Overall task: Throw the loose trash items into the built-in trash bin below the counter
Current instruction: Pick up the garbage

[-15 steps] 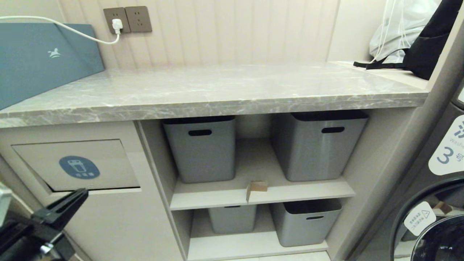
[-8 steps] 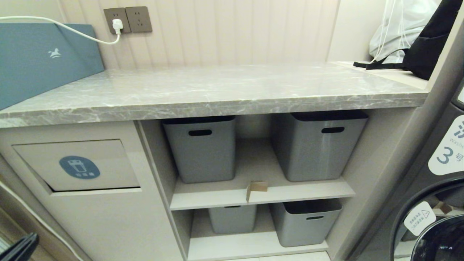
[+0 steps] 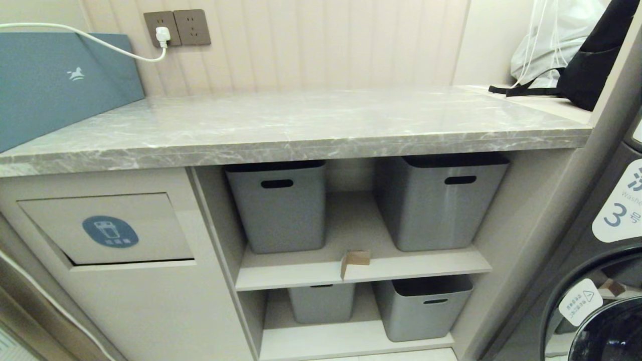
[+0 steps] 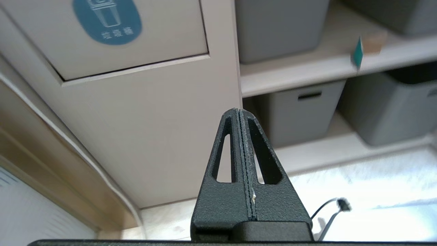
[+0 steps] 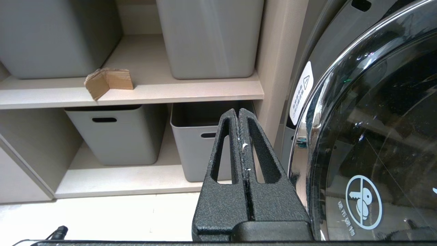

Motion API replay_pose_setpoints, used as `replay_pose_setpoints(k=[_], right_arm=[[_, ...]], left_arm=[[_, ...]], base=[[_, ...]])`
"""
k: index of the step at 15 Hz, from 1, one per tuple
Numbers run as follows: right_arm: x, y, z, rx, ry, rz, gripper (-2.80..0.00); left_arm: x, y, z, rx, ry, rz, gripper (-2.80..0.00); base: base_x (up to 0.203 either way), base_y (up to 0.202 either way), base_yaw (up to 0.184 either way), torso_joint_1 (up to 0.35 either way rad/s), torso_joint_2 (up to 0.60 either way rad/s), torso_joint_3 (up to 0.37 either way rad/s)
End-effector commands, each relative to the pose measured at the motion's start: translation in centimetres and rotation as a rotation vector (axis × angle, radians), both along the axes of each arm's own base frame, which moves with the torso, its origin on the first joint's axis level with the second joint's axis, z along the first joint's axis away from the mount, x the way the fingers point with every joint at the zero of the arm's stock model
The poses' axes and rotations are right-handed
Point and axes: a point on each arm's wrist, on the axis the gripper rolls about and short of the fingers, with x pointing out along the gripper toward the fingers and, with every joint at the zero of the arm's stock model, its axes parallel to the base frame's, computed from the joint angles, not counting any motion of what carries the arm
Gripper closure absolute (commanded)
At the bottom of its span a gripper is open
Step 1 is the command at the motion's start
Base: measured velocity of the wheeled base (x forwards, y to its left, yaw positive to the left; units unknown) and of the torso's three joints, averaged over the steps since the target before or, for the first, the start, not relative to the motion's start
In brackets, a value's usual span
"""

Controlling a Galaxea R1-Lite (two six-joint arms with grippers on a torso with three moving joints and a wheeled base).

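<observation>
While both arms are out of the head view, each gripper is seen only from its own wrist camera. The left gripper (image 4: 240,112) is clenched, its two black fingers pressed flat together with nothing between them. It is held low in front of the beige cabinet front (image 4: 143,136), below the built-in trash bin (image 4: 164,30) and apart from it. The right gripper (image 5: 238,112) is likewise clenched and empty. It is held low before the open shelving, just beside the washing machine door (image 5: 375,119).

The built-in trash bin (image 3: 145,220) is set into the cabinet front under the left part of the counter (image 3: 301,125). Its flap is marked with a blue oval sticker (image 3: 110,231) bearing a white bin icon. A dark gap is visible along the lower edge of the flap.

One folded scrap of brown cardboard (image 3: 354,260) is located at the front edge of the upper shelf (image 3: 426,263), between the two upper grey tubs and apart from both. The same scrap (image 5: 107,82) appears in the right wrist view, bent at an angle and standing on its edge. No other scrap can be made out with certainty.

Four grey plastic tubs with slot handles are stored on the shelves: an upper left tub (image 3: 281,205), an upper right tub (image 3: 441,200), a lower left tub (image 3: 321,302) and a lower right tub (image 3: 421,307).

On the counter, a teal box (image 3: 55,80) is placed at the left end. A white cable (image 3: 100,42) is plugged into a wall socket (image 3: 161,27). A black bag (image 3: 592,70) is placed at the far right.
</observation>
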Motion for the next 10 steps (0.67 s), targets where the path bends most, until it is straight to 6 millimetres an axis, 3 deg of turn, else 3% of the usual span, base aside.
replay_pose_setpoints(k=[1,10], right_arm=[[0.0,0.0,0.0,0.0,0.0,0.0,0.0],[0.0,0.0,0.0,0.0,0.0,0.0,0.0]], left_arm=[[-0.27,0.03,-0.14,-0.033,-0.033,0.015,0.0],[-0.27,0.06,-0.16,-0.039,-0.032,0.029,0.0]], base=[[0.0,0.0,0.0,0.0,0.0,0.0],[0.0,0.0,0.0,0.0,0.0,0.0]])
